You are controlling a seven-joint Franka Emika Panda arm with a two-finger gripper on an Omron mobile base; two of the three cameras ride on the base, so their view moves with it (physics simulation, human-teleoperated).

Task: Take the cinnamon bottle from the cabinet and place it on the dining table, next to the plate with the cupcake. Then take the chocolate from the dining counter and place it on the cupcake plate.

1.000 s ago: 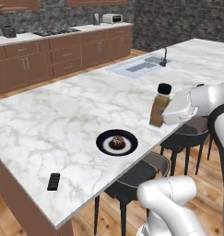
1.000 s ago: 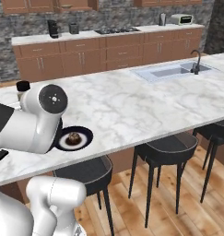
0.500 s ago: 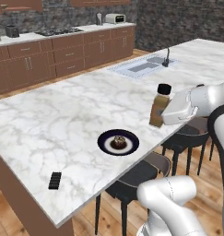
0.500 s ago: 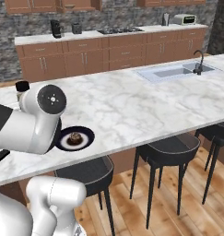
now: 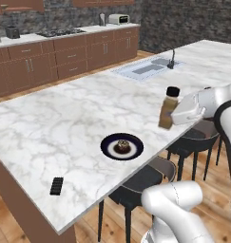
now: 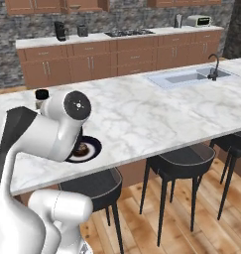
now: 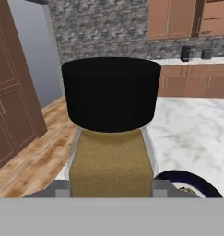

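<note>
Jaws pinching small tan-brown, black-capped cinnamon bottle (image 5: pixel 168 108), held upright above white grey-veined marble worktop (image 5: pixel 64 118), right of round navy plate (image 5: pixel 121 146) with 1 small brown cupcake (image 5: pixel 121 145). Risk: early release tipping bottle, or landing on plate rim. Fingertip contact hidden; flat black chocolate bar (image 5: pixel 56 185) near worktop edge.

Even, bright rendered light; soft shadows, coarse low-resolution edges.

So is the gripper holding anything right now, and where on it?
Yes. The gripper holds the cinnamon bottle by the sides of its tan body, below the black cap, upright above the table edge to the right of the plate.
</note>
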